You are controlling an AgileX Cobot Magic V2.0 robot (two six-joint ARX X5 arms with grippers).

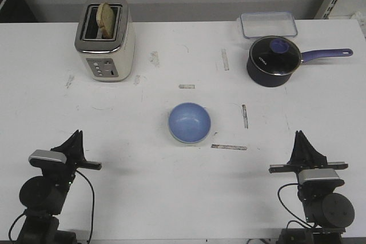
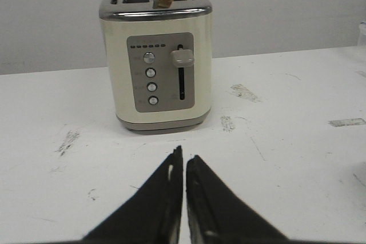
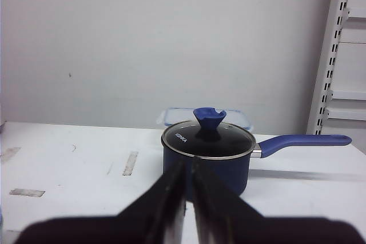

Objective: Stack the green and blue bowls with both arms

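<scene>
Light periwinkle blue round bowl (image 1: 189, 122) at centre of white table (image 1: 171, 192). Behind-left: cream two-slot toaster (image 1: 106, 40) holding toast slice (image 1: 105, 19). Behind-right: dark navy saucepan with glass lid (image 1: 274, 60), handle pointing right; clear plastic lidded container (image 1: 268, 25) just behind it. Left black gripper (image 1: 75, 137) near-left, right black gripper (image 1: 299, 139) near-right.

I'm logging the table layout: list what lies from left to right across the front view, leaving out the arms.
Toaster with a slice of bread in its slot → blue bowl → navy saucepan, with the clear container behind it.
</scene>
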